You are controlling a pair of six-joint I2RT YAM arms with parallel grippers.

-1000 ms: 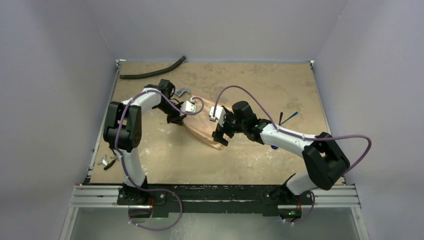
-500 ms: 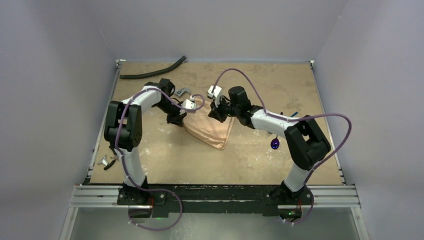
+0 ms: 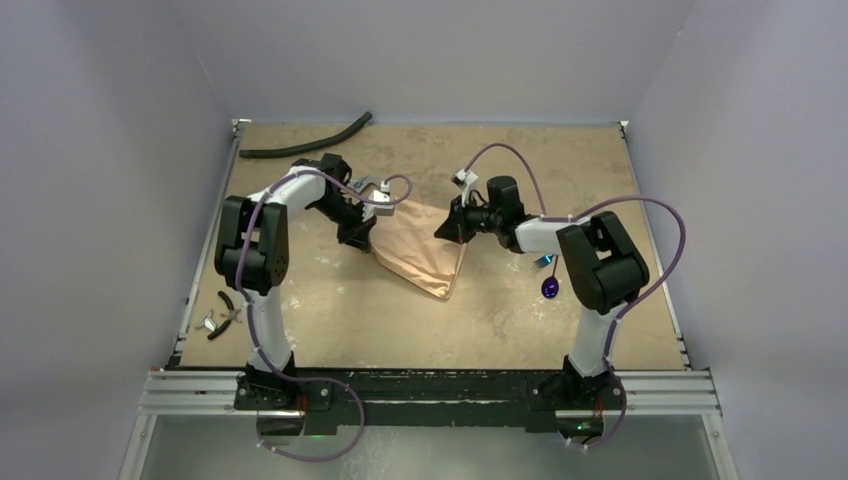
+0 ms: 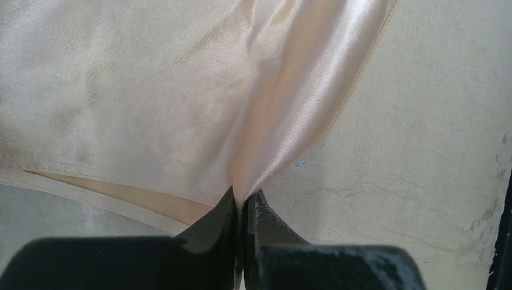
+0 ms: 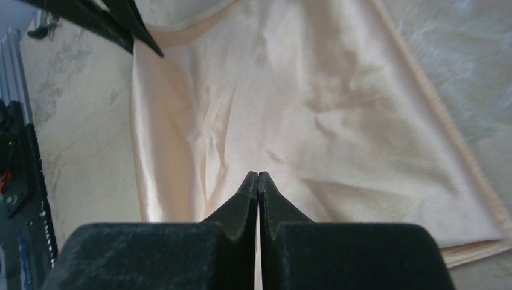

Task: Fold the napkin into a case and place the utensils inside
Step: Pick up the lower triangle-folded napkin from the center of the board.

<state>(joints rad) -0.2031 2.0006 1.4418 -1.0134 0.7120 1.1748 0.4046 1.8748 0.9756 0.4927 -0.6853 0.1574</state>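
Here, only the left hand (image 4: 243, 196) pinches the satiny, triangular peach napkin (image 3: 420, 250).

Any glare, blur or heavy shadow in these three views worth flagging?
Top external: even, soft light, sharp, only faint shadows on the table. Left wrist: satin sheen glares along the napkin's fold; the left gripper is near-black, detail lost. Right wrist: napkin washed pale with bright patches; the right gripper is a dark, soft-edged mass.
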